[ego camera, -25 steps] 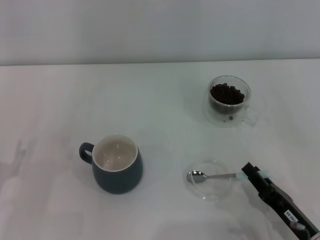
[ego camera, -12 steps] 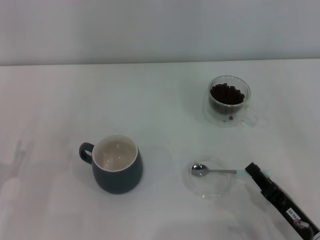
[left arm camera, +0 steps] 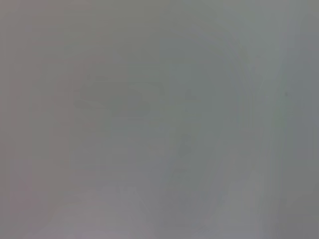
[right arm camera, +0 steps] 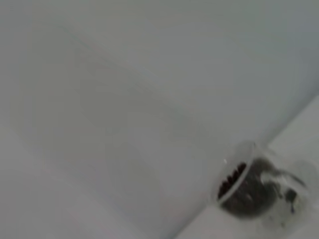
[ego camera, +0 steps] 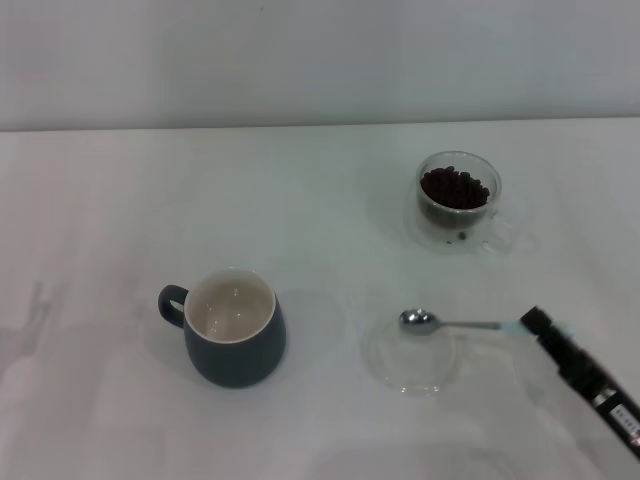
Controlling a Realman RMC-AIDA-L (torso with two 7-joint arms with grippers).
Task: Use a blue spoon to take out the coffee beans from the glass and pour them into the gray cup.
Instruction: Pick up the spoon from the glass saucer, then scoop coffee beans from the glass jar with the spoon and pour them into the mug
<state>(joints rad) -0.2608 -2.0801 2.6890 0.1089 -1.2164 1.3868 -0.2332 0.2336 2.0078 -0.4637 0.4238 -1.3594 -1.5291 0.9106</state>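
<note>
The right end effector (ego camera: 535, 322) reaches in from the lower right of the head view as a dark, slender arm section; its tip is clamped on the pale light-blue handle of the blue spoon (ego camera: 455, 322), a sliver of that handle showing on either side of the tip. The spoon lies roughly level, pointing toward the left of the frame; its shiny bowl sits over the upper rim of a flat clear saucer (ego camera: 412, 356) in the lower centre-right, and it seems to be lifted clear of the saucer rather than resting on it, though the head view does not settle that.

The glass (ego camera: 459, 201) stands upright in the upper right of the frame on the white bench (ego camera: 300, 200), well apart from the spoon, its clear handle turned to the right; the coffee beans (ego camera: 455, 188) fill its inner well as a dark mass; one or two show lower down against its wall. The right wrist view catches the same glass (right arm camera: 259, 186) at its lower right corner, tilted in that frame, with the beans (right arm camera: 244, 191) dark inside it.

The gray cup (ego camera: 233, 327) stands upright in the lower left-centre of the head view, loop handle to the left, cream-white inside bare; it is well apart from both saucer and glass.

The left end effector appears in no view; the left wrist view shows only a blank grey surface.
</note>
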